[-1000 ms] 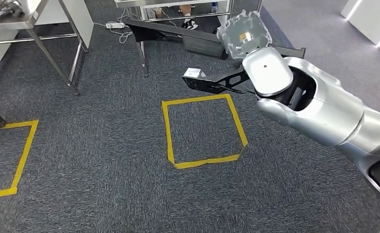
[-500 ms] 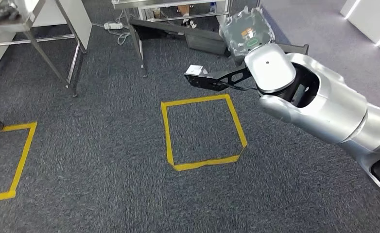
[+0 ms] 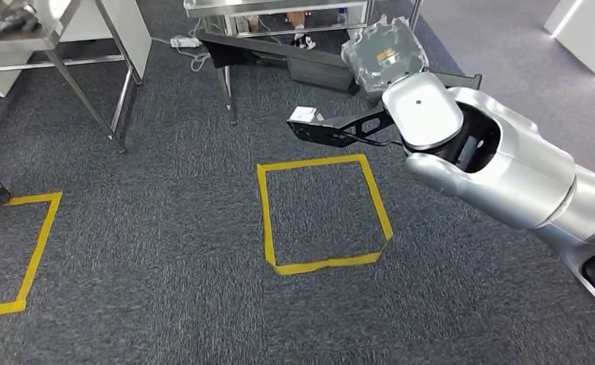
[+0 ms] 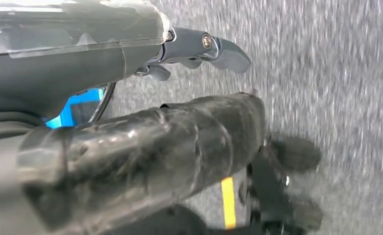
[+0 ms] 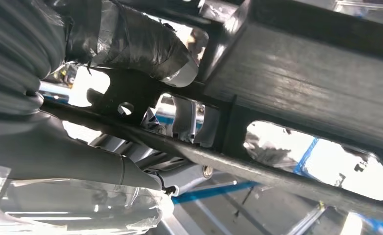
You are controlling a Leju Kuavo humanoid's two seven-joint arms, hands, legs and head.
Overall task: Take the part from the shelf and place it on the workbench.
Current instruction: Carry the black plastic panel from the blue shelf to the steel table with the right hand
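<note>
**Right hand carrying the part above the carpet**

The right hand (image 3: 382, 62), wrapped in a clear cover, grips the part (image 3: 338, 127), a flat black bracket with cut-out openings. The part sticks out sideways from the hand, level, in the air above the grey carpet (image 3: 165, 228). A small white tag (image 3: 304, 114) sits on the end of the robot's own wrist camera mount. In the right wrist view the thumb (image 5: 145, 46) presses on the upper face of the part (image 5: 297, 93) and the fingers close under it.

The left hand (image 4: 145, 147) hangs above the carpet, its fingers apart.

A yellow tape square (image 3: 326, 213) lies on the carpet below the part. A metal-legged counter (image 3: 66, 46) stands well apart.
</note>
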